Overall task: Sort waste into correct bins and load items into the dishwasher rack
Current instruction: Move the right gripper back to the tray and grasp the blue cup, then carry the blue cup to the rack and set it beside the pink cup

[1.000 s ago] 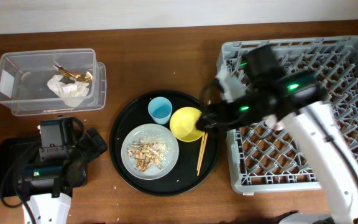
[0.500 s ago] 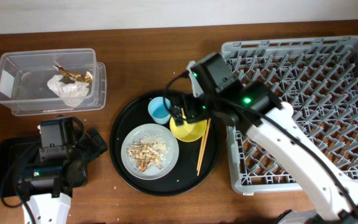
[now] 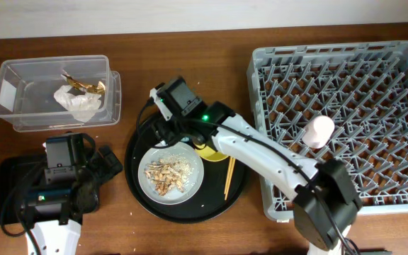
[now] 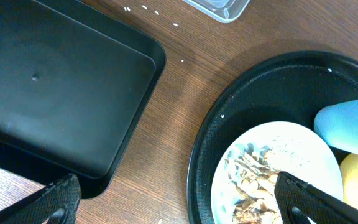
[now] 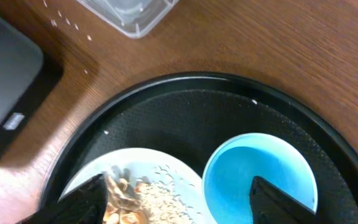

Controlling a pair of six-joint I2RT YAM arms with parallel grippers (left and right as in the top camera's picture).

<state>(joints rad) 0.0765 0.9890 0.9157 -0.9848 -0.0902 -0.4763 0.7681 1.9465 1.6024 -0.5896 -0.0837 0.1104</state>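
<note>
The overhead camera looks straight down from far off and takes in the whole desk (image 3: 190, 42), with the box (image 3: 52, 62) at 10 o'clock and the rack (image 3: 331, 51) at 3. The left wrist camera looks down from near, with the black bin (image 4: 42, 93) at 9 and the round tray (image 4: 260, 81) at 4. The right wrist camera sits even nearer. Both wrist views share the plate (image 4: 291, 149) and the blue cup (image 4: 350, 124).

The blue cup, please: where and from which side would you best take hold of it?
Probably grip its rim from straight above, one finger inside, one outside: the blue cup stands upright, mouth open, and the grey plate crowds its side.
</note>
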